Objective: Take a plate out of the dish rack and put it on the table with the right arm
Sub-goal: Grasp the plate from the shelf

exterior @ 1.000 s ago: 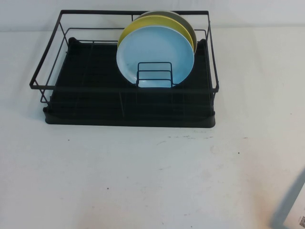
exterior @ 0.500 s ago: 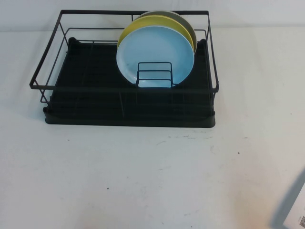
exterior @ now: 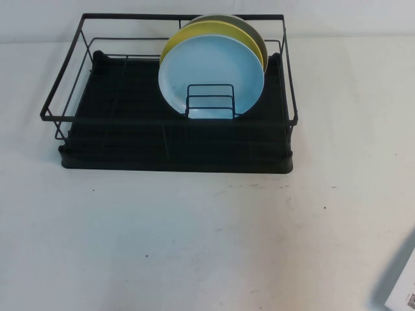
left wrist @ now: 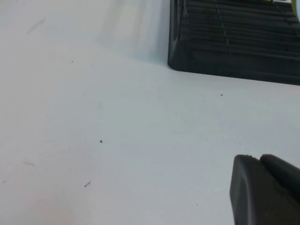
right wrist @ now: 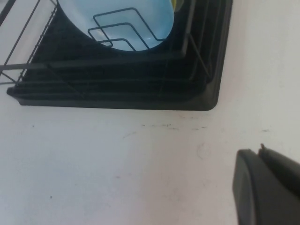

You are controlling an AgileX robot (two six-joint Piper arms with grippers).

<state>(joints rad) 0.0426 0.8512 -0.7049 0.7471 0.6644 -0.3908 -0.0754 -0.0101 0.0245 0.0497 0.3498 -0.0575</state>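
Plates stand upright in the dish rack [exterior: 170, 139] at the far middle of the table [exterior: 194, 246]. The light-blue plate [exterior: 211, 71] is at the front, leaning on the small wire holder [exterior: 211, 102], whose loops cross its lower face. Just behind it stands a yellow plate [exterior: 194, 31], and behind that an olive-grey plate [exterior: 254, 34], each showing only as a crescent above the one in front. All three sit toward the right half of the rack; the left half of the black tray shows bare.

The right gripper [right wrist: 267, 187] hangs high over the white table near the rack's front right corner, well apart from the blue plate, its fingers closed together and holding nothing. In the overhead view nothing of that arm shows. The left gripper [left wrist: 265, 190] hovers over the table off the rack's front left corner; its fingers are closed together.
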